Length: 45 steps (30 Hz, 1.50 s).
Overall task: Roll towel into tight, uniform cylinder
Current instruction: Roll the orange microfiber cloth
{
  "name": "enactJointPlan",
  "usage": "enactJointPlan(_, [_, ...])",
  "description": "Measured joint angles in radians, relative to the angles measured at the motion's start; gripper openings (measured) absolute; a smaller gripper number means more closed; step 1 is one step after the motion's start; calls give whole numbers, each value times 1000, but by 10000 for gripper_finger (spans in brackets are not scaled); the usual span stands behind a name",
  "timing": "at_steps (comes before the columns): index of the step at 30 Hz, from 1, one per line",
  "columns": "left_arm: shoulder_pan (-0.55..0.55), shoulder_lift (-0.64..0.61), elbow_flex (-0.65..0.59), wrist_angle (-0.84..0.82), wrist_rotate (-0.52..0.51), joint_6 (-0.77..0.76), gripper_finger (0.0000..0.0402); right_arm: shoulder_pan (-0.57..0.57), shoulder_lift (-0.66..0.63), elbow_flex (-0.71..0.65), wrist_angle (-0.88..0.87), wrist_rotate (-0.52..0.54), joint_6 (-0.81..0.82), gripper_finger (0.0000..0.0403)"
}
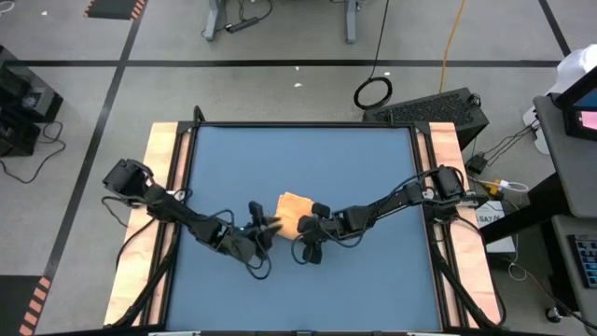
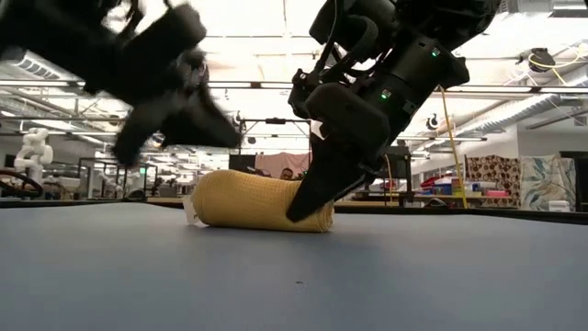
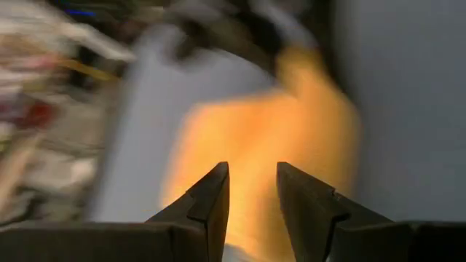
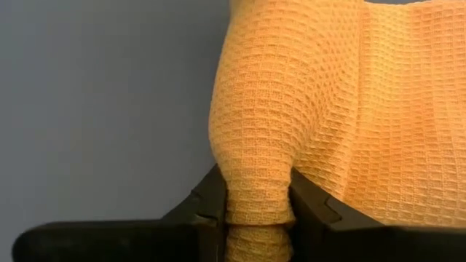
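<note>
My right gripper [image 4: 256,207] was down at the near end of the towel [image 4: 313,102], both fingers [image 4: 211,200] pinching a bunched fold of that orange-yellow waffle cloth between them. And what a grip: the fabric squeezed in tight at the pinch and bulged out fat just ahead of it! I judged I was clamped there to keep the roll's end from springing loose, since a slack end would spoil an even cylinder.

Ahead of that claw the cloth ran on as a rounded hump over the blue table [image 4: 95,94]. From table height the towel [image 2: 262,200] lay as a low, stubby roll, flat on the surface, a small white tag [image 2: 188,213] peeking out at one end, my right gripper [image 2: 317,198] slanting down onto the other end.

My left gripper [image 3: 253,196] hung off the cloth, fingers parted with a plain gap between them and nothing in it. The towel [image 3: 269,145] sat straight ahead of those tips, close but untouched. From above, the two claws flanked the bundle [image 1: 295,209], the left gripper [image 1: 267,224] just beside it, ready, I reckoned, to steady the far side.

The roll looked nearly formed, though its tightness I couldn't vouch for.
</note>
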Motion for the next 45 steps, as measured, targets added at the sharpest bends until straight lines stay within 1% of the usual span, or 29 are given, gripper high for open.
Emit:
enactJointPlan(1, [-3,-8,14,18,-72,12,121,0,0,0,0,0,0,78])
enactJointPlan(2, [-6,-15,26,20,-122,14,121,0,0,0,0,1,0,78])
enactJointPlan(3, [-9,-20,30,6,-148,21,121,0,0,0,1,1,0,78])
enactJointPlan(5, [-26,-20,36,-24,-152,72,121,0,0,0,0,2,0,79])
enactJointPlan(7, [-43,-22,39,-38,-133,17,121,0,0,0,0,3,0,79])
enactJointPlan(9, [-43,-24,40,-60,-58,-60,123,0,0,0,1,3,0,79])
enactJointPlan(11, [-34,-39,39,-98,72,-158,133,0,0,0,1,3,0,79])
enactJointPlan(14, [-24,-76,40,-98,307,-245,171,2,0,0,1,5,0,79])
enactJointPlan(15, [-24,-89,40,-103,354,-245,189,2,0,0,1,5,0,79])
enactJointPlan(16, [-24,-99,40,-102,365,-235,207,2,0,0,1,5,0,79])
enactJointPlan(18, [-22,-120,40,-132,336,-199,246,2,0,0,2,5,0,79])
enactJointPlan(20, [-21,-126,40,-129,256,-131,277,2,0,0,2,5,0,79])
enactJointPlan(21, [-20,-126,40,-132,222,-106,289,2,0,0,3,5,0,79])
enactJointPlan(23, [-19,-125,40,-136,205,-65,303,2,0,0,3,6,0,79])
enactJointPlan(24, [-19,-125,40,-135,212,-65,306,2,0,0,3,7,0,79])
enactJointPlan(26, [-26,-124,40,-145,253,-129,308,2,0,0,3,7,0,79])
enactJointPlan(32, [-33,-95,35,-205,267,-286,309,2,0,-1,8,8,0,79])
enactJointPlan(37, [3,-51,30,-192,272,-263,309,2,0,-2,10,9,-2,79])
enactJointPlan(40, [29,-28,31,-152,272,-218,309,2,0,-2,10,9,-6,79])
enactJointPlan(45, [56,-28,30,-146,272,-184,309,2,0,-2,10,9,-9,79])
